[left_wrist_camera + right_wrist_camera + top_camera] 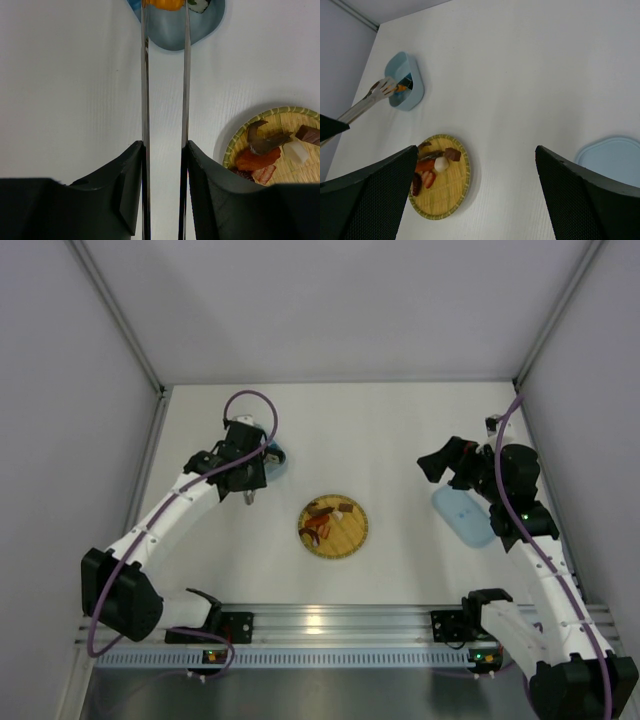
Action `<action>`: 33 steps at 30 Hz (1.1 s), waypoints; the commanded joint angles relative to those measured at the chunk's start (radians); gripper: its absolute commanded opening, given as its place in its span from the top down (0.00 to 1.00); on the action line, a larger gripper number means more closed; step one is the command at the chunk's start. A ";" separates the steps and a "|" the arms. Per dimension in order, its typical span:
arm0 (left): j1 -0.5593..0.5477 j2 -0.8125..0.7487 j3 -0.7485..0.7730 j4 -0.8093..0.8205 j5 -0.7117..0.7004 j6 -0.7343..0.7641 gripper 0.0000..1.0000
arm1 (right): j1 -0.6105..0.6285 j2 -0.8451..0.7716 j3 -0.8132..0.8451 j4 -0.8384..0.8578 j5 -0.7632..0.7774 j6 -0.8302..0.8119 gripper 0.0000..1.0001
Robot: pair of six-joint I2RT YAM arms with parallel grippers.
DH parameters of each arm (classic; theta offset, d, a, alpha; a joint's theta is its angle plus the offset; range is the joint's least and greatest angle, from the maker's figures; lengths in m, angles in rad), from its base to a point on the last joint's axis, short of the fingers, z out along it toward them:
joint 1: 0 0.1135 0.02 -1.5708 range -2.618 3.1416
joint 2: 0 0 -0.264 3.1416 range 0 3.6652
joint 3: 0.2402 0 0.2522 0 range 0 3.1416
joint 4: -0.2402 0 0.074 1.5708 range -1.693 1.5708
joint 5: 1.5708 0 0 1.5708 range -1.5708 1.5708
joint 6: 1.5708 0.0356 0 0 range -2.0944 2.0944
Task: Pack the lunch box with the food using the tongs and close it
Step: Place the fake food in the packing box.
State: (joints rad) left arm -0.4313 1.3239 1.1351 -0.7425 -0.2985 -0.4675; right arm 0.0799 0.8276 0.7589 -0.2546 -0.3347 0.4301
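The light-blue lunch box (277, 462) stands at the back left, and my left gripper (247, 476) hovers beside it, shut on the silver tongs (145, 90). The tongs' tips reach over the box (175, 30), with an orange piece (162, 4) between them and a white piece with dark marks (201, 5) beside it. I cannot tell whether the tips still pinch the orange piece. More food (320, 523) lies on the yellow woven plate (352, 548): brown, red, orange and white pieces (432, 165). The flat blue lid (462, 516) lies at the right, under my open, empty right gripper (440, 464).
White walls close in the table on the left, back and right. The plate (442, 197) sits in the middle, between box (405, 80) and lid (612, 157). A metal rail with both arm bases (320, 625) runs along the near edge.
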 commanded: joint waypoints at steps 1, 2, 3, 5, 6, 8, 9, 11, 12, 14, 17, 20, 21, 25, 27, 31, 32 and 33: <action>0.008 -0.040 -0.009 0.035 -0.014 0.009 0.57 | -0.015 0.002 0.000 0.058 -0.009 -0.010 0.00; 0.006 -0.041 -0.012 0.040 -0.013 0.009 0.57 | -0.015 0.002 0.000 0.055 -0.009 -0.010 0.01; 0.006 -0.040 -0.015 0.040 -0.013 0.007 0.57 | -0.015 0.001 0.000 0.055 -0.009 -0.008 0.01; 0.008 -0.041 -0.017 0.045 -0.010 0.009 0.57 | -0.016 -0.001 0.000 0.055 -0.007 -0.010 0.01; 0.006 -0.042 -0.017 0.046 -0.008 0.009 0.57 | -0.015 -0.001 0.000 0.054 -0.009 -0.010 0.01; 0.006 -0.043 -0.015 0.045 -0.004 0.007 0.57 | -0.015 -0.001 0.002 0.054 -0.007 -0.010 0.00; 0.006 -0.046 -0.015 0.045 -0.004 0.010 0.57 | -0.015 0.001 0.002 0.054 -0.009 -0.010 0.01; 0.006 -0.052 -0.015 0.042 -0.004 0.010 0.57 | -0.015 0.001 0.003 0.054 -0.006 -0.010 0.01; 0.006 -0.054 -0.015 0.038 -0.001 0.010 0.57 | -0.015 0.002 0.002 0.054 -0.006 -0.010 0.01; 0.008 -0.060 -0.017 0.037 0.007 0.010 0.56 | -0.015 0.001 0.000 0.054 -0.009 -0.008 0.00; 0.006 -0.068 -0.020 0.037 0.007 0.012 0.50 | -0.015 0.001 -0.001 0.057 -0.009 -0.008 0.00; 0.008 -0.069 -0.020 0.038 0.009 0.013 0.47 | -0.016 0.002 -0.003 0.058 -0.007 -0.007 0.01; 0.006 -0.069 -0.018 0.040 0.010 0.013 0.46 | -0.017 0.001 -0.004 0.058 -0.007 -0.007 0.01; 0.006 -0.071 -0.017 0.038 0.018 0.015 0.46 | -0.017 -0.001 -0.006 0.057 -0.006 -0.007 0.00; 0.006 -0.072 -0.015 0.037 0.019 0.015 0.46 | -0.017 -0.001 -0.007 0.058 -0.007 -0.008 0.01; 0.008 -0.078 -0.018 0.034 0.033 0.015 0.47 | -0.015 -0.002 -0.009 0.057 -0.007 -0.005 0.00; 0.006 -0.081 -0.017 0.034 0.039 0.018 0.48 | -0.015 -0.002 -0.009 0.058 -0.006 -0.007 0.01; 0.006 -0.083 -0.017 0.037 0.051 0.023 0.48 | -0.015 -0.002 -0.009 0.058 -0.006 -0.005 0.00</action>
State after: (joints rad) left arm -0.4305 1.2819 1.1179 -0.7410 -0.2699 -0.4629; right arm 0.0799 0.8276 0.7589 -0.2546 -0.3344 0.4301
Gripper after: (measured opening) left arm 0.524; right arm 0.993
